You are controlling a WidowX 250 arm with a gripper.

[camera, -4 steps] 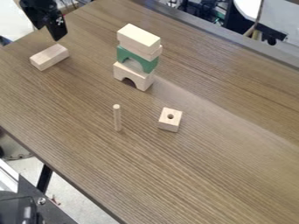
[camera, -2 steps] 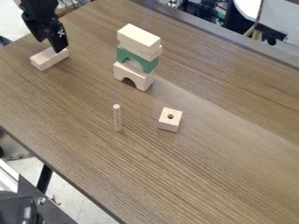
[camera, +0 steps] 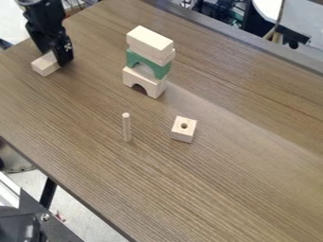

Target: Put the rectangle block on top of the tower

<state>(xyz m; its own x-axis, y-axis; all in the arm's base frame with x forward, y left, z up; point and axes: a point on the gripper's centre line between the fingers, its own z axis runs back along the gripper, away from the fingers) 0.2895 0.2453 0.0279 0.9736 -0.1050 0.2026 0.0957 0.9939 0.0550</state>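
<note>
The rectangle block (camera: 45,65) lies at ten o'clock on the table (camera: 233,165), gripper (camera: 54,58) over it; opening and hold cannot be determined. An off-centre grasp could tilt it; low carriage could topple the tower (camera: 150,60) near twelve. The drilled block (camera: 183,132) contains a hole.

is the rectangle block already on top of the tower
no, the rectangle block is on the table at the pincer, apart from the tower

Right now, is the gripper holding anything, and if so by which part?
It can't be told: the gripper is down at the end of the rectangle block nearer the tower, grip unclear.
</note>
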